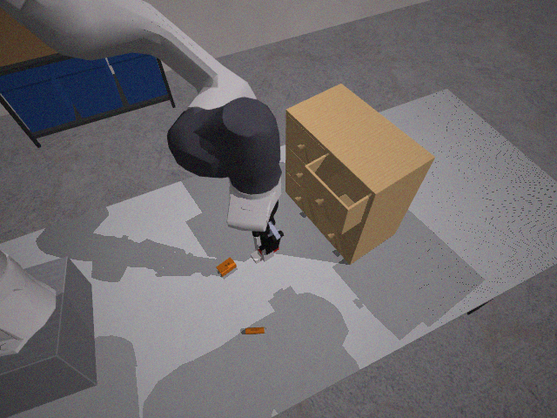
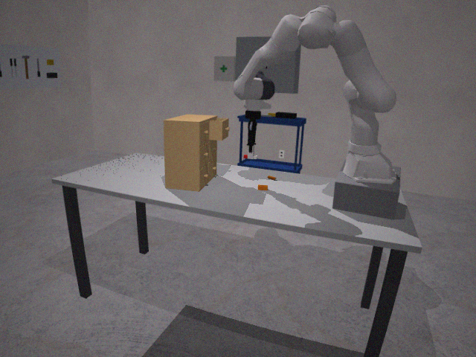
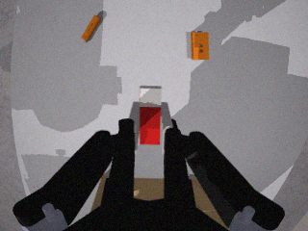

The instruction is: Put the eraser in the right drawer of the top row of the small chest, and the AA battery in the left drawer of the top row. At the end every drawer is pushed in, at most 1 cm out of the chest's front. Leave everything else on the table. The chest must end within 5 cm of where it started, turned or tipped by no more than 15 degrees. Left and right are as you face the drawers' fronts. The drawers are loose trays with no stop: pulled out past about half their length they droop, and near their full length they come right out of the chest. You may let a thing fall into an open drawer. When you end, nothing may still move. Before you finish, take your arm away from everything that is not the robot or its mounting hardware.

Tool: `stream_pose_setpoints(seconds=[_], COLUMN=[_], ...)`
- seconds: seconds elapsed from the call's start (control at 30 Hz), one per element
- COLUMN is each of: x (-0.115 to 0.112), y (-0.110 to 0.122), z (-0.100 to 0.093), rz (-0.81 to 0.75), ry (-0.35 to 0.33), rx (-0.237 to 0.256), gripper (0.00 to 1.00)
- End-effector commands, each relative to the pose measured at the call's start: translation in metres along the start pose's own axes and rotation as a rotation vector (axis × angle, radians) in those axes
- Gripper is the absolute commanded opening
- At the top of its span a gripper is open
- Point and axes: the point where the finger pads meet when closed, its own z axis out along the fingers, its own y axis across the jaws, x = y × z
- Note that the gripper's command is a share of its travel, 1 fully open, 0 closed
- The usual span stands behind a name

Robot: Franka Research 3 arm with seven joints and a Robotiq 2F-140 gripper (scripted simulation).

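Note:
My gripper point(image 1: 265, 255) point(image 2: 251, 153) point(image 3: 150, 113) is shut on the eraser, a red-sleeved block with white ends. The eraser point(image 1: 275, 250) point(image 2: 245, 156) point(image 3: 150, 134) is held above the table, in front of the chest. The chest point(image 1: 359, 130) point(image 2: 180, 153) stands upright. Its top right drawer point(image 1: 357, 217) point(image 2: 218, 129) is pulled partly out; its far inner end is hidden. The other drawers look pushed in. The AA battery, a slim orange cylinder point(image 1: 255, 330) point(image 2: 271, 178) point(image 3: 91, 28), lies on the table, away from the gripper.
A thicker orange battery block point(image 1: 226, 266) point(image 2: 262, 187) point(image 3: 200, 45) lies on the table point(image 1: 202, 310) point(image 2: 227, 203), near the gripper in plan. The arm's grey base block point(image 1: 74, 324) point(image 2: 365, 199) stands at the table's other end. Part of the wooden chest or drawer shows below the fingers in the wrist view.

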Motion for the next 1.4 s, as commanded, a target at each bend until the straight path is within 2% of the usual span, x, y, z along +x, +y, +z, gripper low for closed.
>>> stream_pose_setpoints(seconds=[0.0,0.47,0.53,1.03,1.1,1.37], x=[0.004,0.003,0.003,0.001,0.001,0.0], y=[0.002,0.002,0.002,0.002,0.002,0.002], z=[-0.005,-0.063,-0.063,-0.14,-0.14,-0.175], rz=[0.016,0.016,0.016,0.016,0.016,0.016], ry=[0.012,0.012,0.012,0.012,0.012,0.012], rx=[-0.006,-0.006,-0.006,-0.006,-0.006,-0.006], gripper=[0.11,0.11,0.11,0.11,0.11,0.11])
